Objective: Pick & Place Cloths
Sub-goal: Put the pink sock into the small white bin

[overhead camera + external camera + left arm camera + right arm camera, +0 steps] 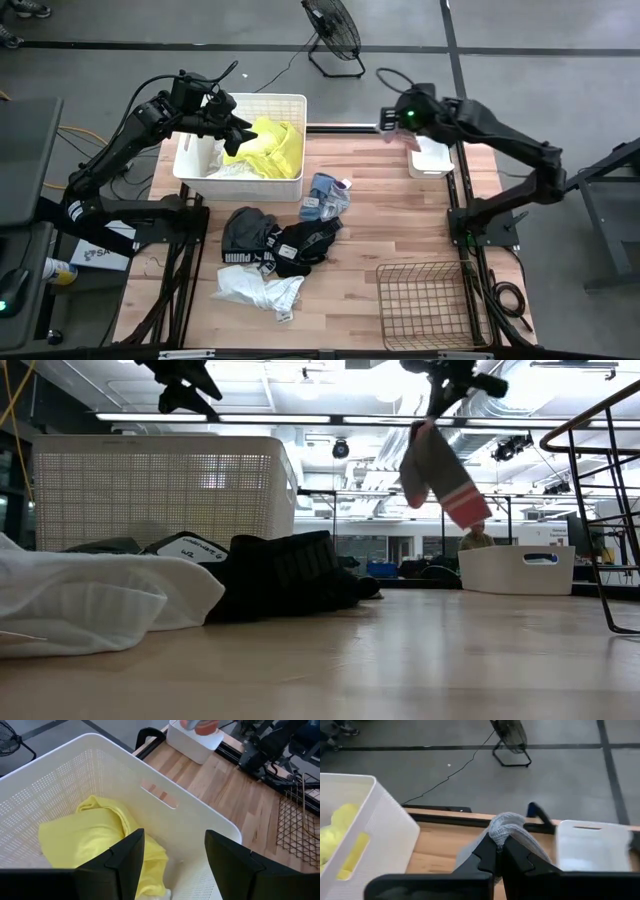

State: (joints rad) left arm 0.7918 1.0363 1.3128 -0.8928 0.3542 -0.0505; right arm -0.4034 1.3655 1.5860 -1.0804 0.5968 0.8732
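Sock held aloft beside the small white tub; left arm idle over the large hamper.

The right gripper [499, 851] is clamped on a grey sock [437, 472], raised well above the table. The sock hangs with its long axis near vertical, its pink-banded end lowest (tilted slightly off plumb). The small white tub [432, 158] lies just beside and below it, so the release seems to need only a short shift. The left gripper [170, 857] is part open and empty above the white hamper [290, 112], where the yellow cloth [275, 148] lies.
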